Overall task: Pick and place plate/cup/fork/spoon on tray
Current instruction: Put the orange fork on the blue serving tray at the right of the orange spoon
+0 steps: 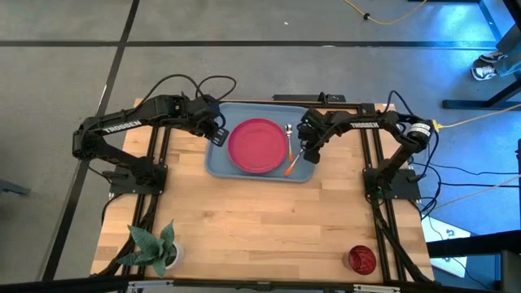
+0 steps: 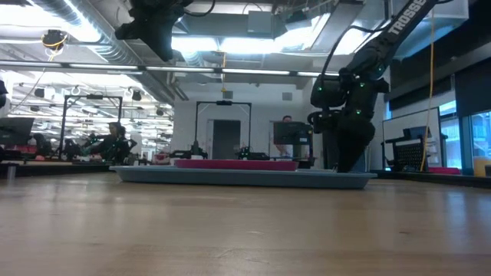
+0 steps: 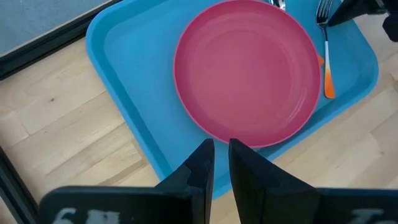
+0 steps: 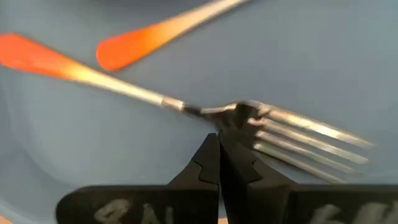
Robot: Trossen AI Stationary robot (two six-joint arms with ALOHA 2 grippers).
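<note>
The light-blue tray point(image 1: 218, 163) lies at the table's far middle. The pinkish-red plate point(image 1: 257, 146) lies flat in it. The spoon point(image 1: 289, 133) and the fork point(image 4: 292, 140) lie right of the plate. The fork's orange handle point(image 1: 290, 168) points to the near side. My right gripper point(image 1: 303, 152) is down over the tray's right part, shut on the fork. My left gripper point(image 3: 221, 155) hangs above the tray's left rim, its fingers almost together and empty. The dark-red cup point(image 1: 361, 259) stands on the table near the front right corner. My right gripper pinches the fork's silver neck point(image 4: 214, 115), where the handle meets the prongs, between its two fingertips. The fingers come from above, pointing down, and lie across the fork. The fork lies about level over the tray floor. I cannot tell whether it rests on the floor.
A white pot with a green plant point(image 1: 155, 248) stands at the front left corner. The spoon's orange handle point(image 4: 155, 34) lies close beside the fork. Bare wood point(image 1: 260, 228) spreads between the tray and the front edge.
</note>
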